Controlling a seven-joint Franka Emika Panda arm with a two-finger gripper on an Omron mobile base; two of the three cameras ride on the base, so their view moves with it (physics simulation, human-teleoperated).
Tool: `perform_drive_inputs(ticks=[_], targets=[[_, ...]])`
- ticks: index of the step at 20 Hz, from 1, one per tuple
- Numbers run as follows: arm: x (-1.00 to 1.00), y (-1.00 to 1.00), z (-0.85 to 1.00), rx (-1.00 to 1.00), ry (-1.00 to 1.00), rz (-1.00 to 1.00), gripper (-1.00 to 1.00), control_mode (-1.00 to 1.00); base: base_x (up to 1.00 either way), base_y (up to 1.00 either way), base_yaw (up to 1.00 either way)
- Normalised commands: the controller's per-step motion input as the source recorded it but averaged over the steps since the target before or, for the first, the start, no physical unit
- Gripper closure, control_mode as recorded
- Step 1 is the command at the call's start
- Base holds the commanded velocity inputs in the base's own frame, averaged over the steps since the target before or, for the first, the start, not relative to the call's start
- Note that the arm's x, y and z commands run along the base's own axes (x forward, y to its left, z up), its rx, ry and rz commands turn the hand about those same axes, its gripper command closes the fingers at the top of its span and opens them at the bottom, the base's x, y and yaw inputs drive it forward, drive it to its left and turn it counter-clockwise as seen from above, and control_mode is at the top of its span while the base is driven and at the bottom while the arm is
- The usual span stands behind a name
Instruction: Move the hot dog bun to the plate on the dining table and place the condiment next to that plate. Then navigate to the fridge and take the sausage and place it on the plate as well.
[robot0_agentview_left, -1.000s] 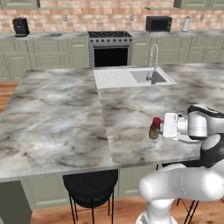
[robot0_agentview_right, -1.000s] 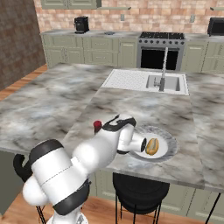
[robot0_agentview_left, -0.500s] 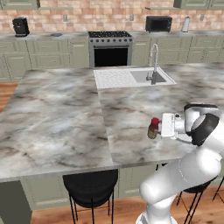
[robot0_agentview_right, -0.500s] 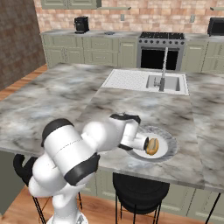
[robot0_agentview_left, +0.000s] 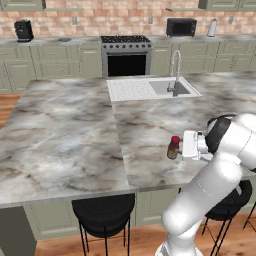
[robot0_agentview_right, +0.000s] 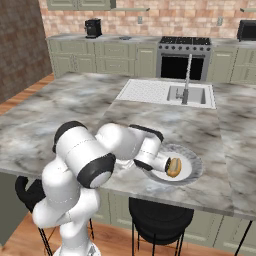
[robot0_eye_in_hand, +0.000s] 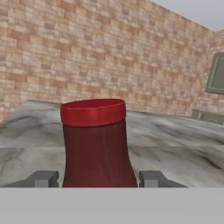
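Observation:
The condiment (robot0_agentview_left: 173, 149), a small dark red-brown bottle with a red cap, stands upright low over the marble dining table (robot0_agentview_left: 75, 135) near its front edge. My gripper (robot0_agentview_left: 176, 149) is shut on it from the right. In the hand view the condiment (robot0_eye_in_hand: 97, 146) sits between the two fingertips (robot0_eye_in_hand: 43, 178). Whether its base touches the marble I cannot tell. The hot dog bun (robot0_agentview_right: 173, 166) lies on the pale plate (robot0_agentview_right: 194, 169), just right of my hand. My forearm hides the bottle in the right base view.
An inset white sink (robot0_agentview_left: 150, 88) with a steel faucet (robot0_agentview_left: 175, 70) lies at the table's far side. Black stools (robot0_agentview_left: 103, 214) stand under the front edge. A stove (robot0_agentview_left: 126, 55) and counters line the brick back wall.
The arm's elbow has swung up and over while the hand stayed almost in place. The bottle has shifted slightly left, still in the grip.

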Motion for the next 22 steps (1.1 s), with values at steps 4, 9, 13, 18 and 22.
perform_drive_inputs(ticks=[4,9,13,18,22], targets=[[0.20,0.00,-0.09,0.00,0.01,0.00,1.00,-1.00,0.00,0.00,0.00],[0.18,0.00,-0.19,0.00,0.00,0.00,1.00,-1.00,0.00,0.00,0.00],[0.15,0.00,-0.17,0.00,0.00,0.00,1.00,-1.00,0.00,0.00,0.00],[-0.06,0.00,-0.18,0.00,-0.03,0.02,1.00,-1.00,0.00,0.00,0.00],[-0.18,0.07,-0.16,-0.01,-0.04,0.01,-1.00,-1.00,0.00,0.00,0.00]])
